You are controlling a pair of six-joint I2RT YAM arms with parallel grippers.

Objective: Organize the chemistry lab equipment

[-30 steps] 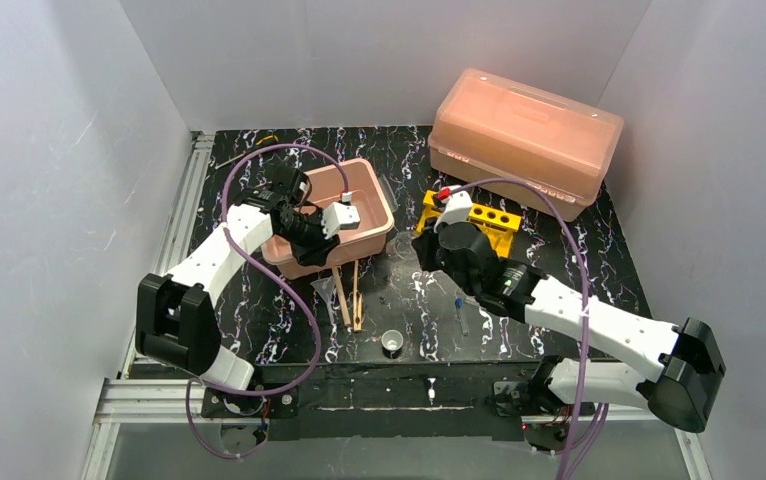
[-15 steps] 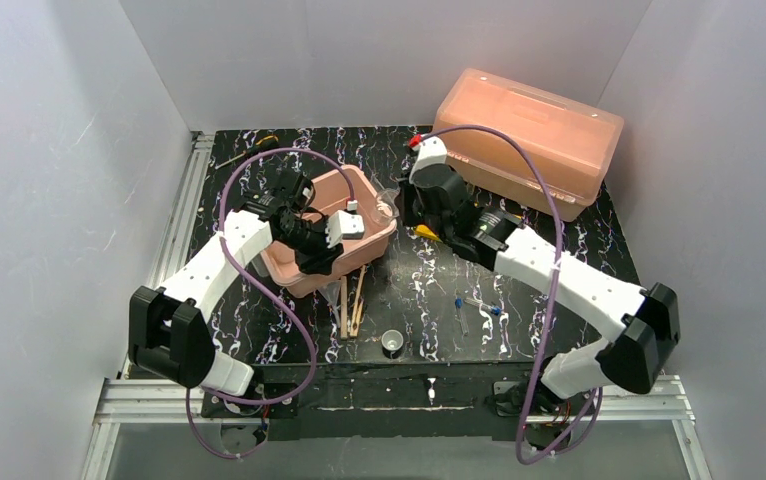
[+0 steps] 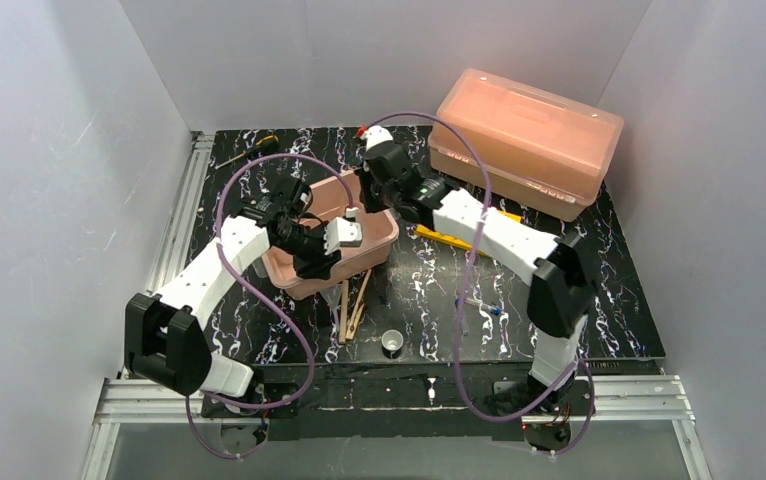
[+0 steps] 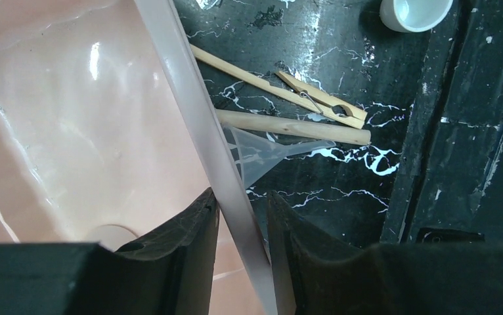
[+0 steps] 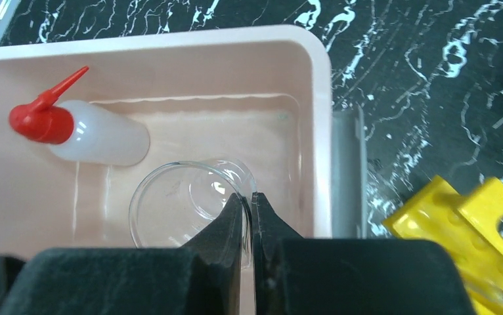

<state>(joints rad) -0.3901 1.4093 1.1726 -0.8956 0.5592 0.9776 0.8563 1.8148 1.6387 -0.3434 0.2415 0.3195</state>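
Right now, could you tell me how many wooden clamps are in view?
1. One wooden clamp, its spring showing, and a plain wooden stick lie side by side on the table just outside the pink bin, the stick beside a clear funnel. The bin may hide others.

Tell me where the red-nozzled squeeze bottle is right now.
In the right wrist view the squeeze bottle lies on its side inside the pink tray, at its left, red nozzle pointing up-right, beside the glass beaker.

Bright even light comes from above, with white glare on the pink tray (image 4: 94,62) and the clear glass beaker (image 5: 170,203).
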